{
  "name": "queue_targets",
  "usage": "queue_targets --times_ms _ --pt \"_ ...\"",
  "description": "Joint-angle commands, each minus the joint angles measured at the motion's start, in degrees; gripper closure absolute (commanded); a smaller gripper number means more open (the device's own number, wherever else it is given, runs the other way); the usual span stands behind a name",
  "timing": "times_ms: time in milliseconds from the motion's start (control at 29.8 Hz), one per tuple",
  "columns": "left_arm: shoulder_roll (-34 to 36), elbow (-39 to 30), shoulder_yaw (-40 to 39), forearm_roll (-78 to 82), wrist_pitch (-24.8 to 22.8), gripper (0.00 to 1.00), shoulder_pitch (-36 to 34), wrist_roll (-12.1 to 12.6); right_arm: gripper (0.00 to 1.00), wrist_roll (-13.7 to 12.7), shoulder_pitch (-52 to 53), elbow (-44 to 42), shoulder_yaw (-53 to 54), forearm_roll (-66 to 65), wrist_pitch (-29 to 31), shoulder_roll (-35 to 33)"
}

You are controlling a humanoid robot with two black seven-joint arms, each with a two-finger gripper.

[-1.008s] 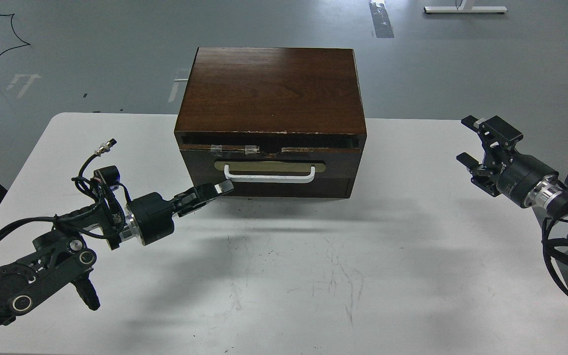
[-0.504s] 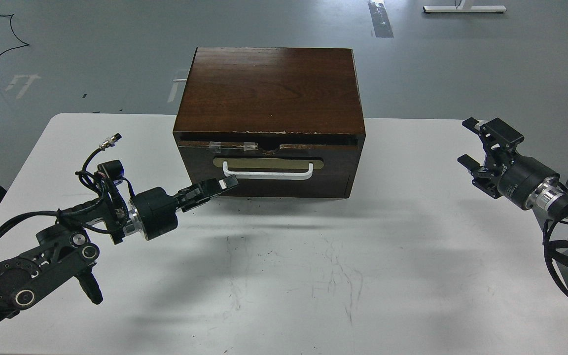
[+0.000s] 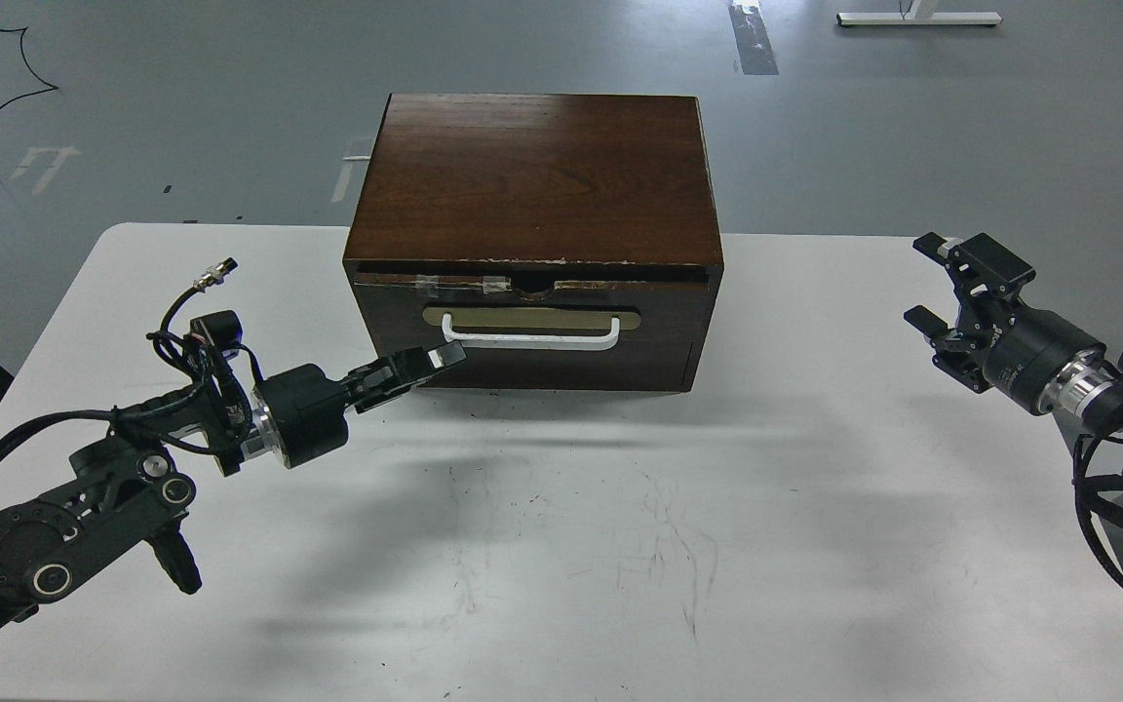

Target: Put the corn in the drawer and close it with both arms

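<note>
Left gripper (image 3: pixel 435 359) pressed nose-first at the drawer (image 3: pixel 532 327) front, fingers drawn together with nothing between them, tip just below and beside the near end of the white handle (image 3: pixel 530 338). Right gripper (image 3: pixel 937 283) well off to the far side, hovering above the table (image 3: pixel 620 546), fingers spread wide and holding nothing. Drawer directly ahead of the left fingertips, still a little way out of the cabinet (image 3: pixel 537 175), a dark gap showing above and behind the chipped, taped top edge. Corn not visible anywhere; presumably already inside, though impossible to confirm from here. Step in hand, by the look of it: seating the drawer the last little way. Best done with a slow, straight push along the drawer's travel, not angled upward or sideways, since contact sits toward one end and a lopsided shove could rack the drawer in its runners or skid the whole cabinet across the smooth tabletop. Worth bringing the right gripper across to the opposite end of the front, closing its fingers first so a flat blunt surface meets the wood, then pressing with both sides evenly. Worth keeping the left fingertips off the handle, clear of the gap behind the bar, to avoid hooking it on withdrawal. Push to end when the gap at the top edge vanishes; harder pressing beyond that likely only slides the cabinet away.
</note>
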Motion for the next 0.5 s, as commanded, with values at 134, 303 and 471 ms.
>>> queue_targets --times_ms 134,303,471 --pt "-1.3 2.3 0.4 0.0 -0.1 1.0 -1.5 0.0 0.0 0.0 -0.4 0.0 0.1 0.0 0.0 0.0" --pt "-2.3 3.8 0.4 0.0 -0.7 1.0 -2.6 0.0 0.0 0.0 -0.4 -0.1 0.2 0.0 0.0 0.0" --pt "-2.8 4.5 0.4 0.0 -1.1 1.0 -3.2 0.0 0.0 0.0 -0.6 -0.1 0.2 0.0 0.0 0.0"
